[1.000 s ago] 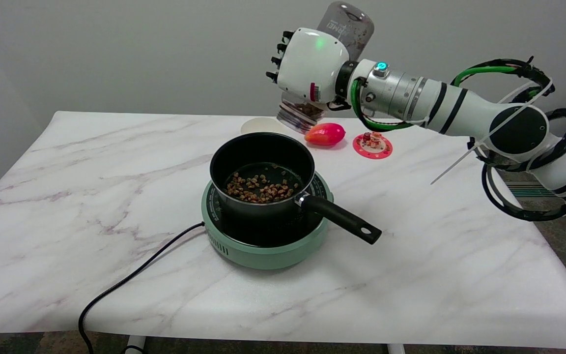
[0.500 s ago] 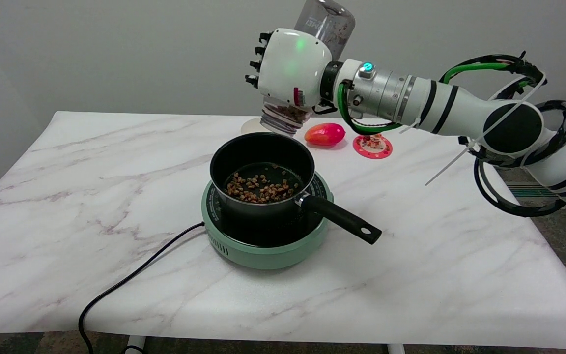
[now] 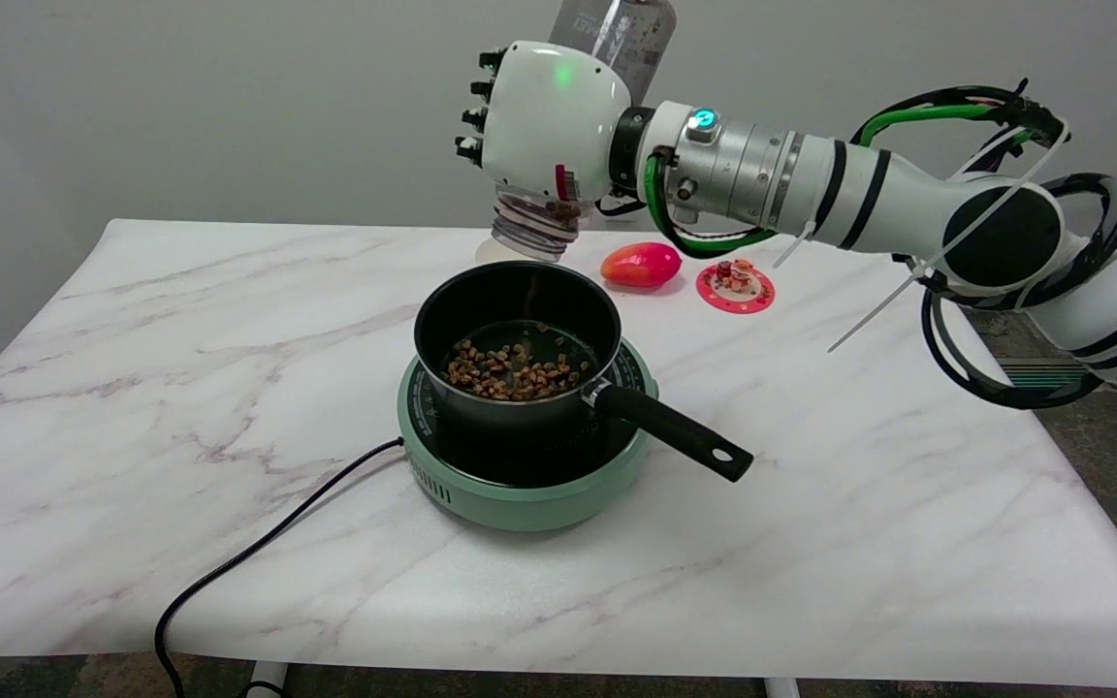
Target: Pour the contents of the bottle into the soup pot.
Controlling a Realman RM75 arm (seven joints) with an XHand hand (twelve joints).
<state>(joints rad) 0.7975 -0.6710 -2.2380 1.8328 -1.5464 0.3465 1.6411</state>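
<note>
Nearest, a black cord [image 3: 258,553] runs to the green hotplate [image 3: 520,499]. Soup pot [image 3: 518,341] sits on it, brown bits inside, handle toward the near right. Above the pot's far rim, right hand [image 3: 549,121] grips the clear bottle [image 3: 531,223], mouth tipped down. Beyond: red fruit [image 3: 641,264], pink disc [image 3: 735,286].

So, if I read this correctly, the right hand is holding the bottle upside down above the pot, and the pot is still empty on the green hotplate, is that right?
Not quite: the soup pot is not empty. The head view shows brown pellets already lying on its bottom. The rest holds: the right hand grips the bottle mouth down above the pot, which sits on the green hotplate.
</note>
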